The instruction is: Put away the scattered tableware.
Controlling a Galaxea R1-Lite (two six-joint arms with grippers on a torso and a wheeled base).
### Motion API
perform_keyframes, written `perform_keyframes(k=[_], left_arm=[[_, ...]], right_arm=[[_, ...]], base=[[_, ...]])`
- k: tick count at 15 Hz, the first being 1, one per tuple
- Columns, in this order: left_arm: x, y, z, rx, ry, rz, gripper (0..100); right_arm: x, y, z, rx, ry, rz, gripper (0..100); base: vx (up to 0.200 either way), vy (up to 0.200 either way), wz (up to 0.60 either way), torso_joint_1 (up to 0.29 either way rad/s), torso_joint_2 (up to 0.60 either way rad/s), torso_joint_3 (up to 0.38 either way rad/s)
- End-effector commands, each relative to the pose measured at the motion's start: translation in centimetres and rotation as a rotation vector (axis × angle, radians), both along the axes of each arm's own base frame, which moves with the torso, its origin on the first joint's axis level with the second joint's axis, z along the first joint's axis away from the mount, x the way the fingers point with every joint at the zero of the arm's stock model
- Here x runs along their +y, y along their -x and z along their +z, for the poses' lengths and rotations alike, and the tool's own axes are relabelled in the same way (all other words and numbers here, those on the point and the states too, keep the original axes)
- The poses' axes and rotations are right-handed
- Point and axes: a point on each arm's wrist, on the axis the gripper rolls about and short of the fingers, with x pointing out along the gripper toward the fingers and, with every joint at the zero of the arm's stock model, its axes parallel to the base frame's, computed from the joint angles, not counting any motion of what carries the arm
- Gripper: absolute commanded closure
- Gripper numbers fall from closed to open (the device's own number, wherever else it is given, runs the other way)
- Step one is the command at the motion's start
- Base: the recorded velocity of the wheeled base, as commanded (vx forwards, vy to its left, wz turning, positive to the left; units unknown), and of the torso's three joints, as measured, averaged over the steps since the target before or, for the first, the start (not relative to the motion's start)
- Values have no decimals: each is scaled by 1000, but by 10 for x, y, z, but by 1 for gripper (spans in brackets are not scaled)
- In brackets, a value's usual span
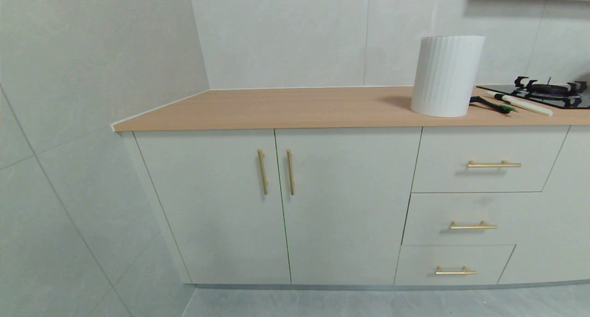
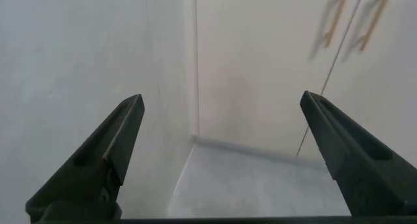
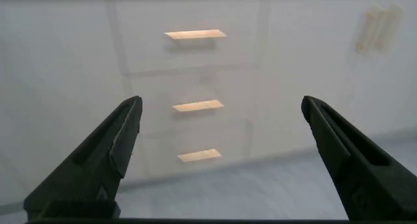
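- White-tiled kitchen corner: a wooden countertop (image 1: 299, 107) sits on a white cabinet with 2 doors (image 1: 221, 206) and 3 drawers (image 3: 195, 68).
- Tableware is 2 slim utensils lying flat at the countertop's right end, near its front edge. The black-handled utensil (image 1: 491, 104) lies just beside the ribbed holder (image 1: 446, 75); the cream-handled utensil (image 1: 521, 103) lies next to it, on the hob (image 1: 548, 93) side.
- Handling guess: light, stiff, smooth. Pinch mid-handle across the width; they may roll or slip.
- Ribbed holder is tall and the likely drop spot; could tip if bumped.
- Hob grate crowds the approach from the right.
- Left gripper (image 2: 220, 99): jaws spread, empty, low by the cabinet's left corner.
- Right gripper (image 3: 220, 101): jaws spread, empty, facing the drawers.
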Motion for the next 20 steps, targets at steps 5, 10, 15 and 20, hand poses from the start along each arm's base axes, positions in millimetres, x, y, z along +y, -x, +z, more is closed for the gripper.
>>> perform_keyframes(k=[5, 10, 15, 20], left_arm=[[-5, -10, -28, 58, -25, -198, 0], [-5, -10, -28, 65, -73, -214, 0], [-5, -10, -28, 64, -56, -215, 0], [-5, -10, -29, 64, -47, -216, 0]], right_arm=[[7, -14, -41, 107, 42, 330, 0], [3, -15, -45, 133, -4, 163, 0], [4, -15, -45, 131, -15, 185, 0], [4, -15, -45, 133, -12, 186, 0]], base=[[0, 0, 0, 0, 0, 0], [0, 0, 0, 0, 0, 0], [0, 0, 0, 0, 0, 0], [0, 0, 0, 0, 0, 0]])
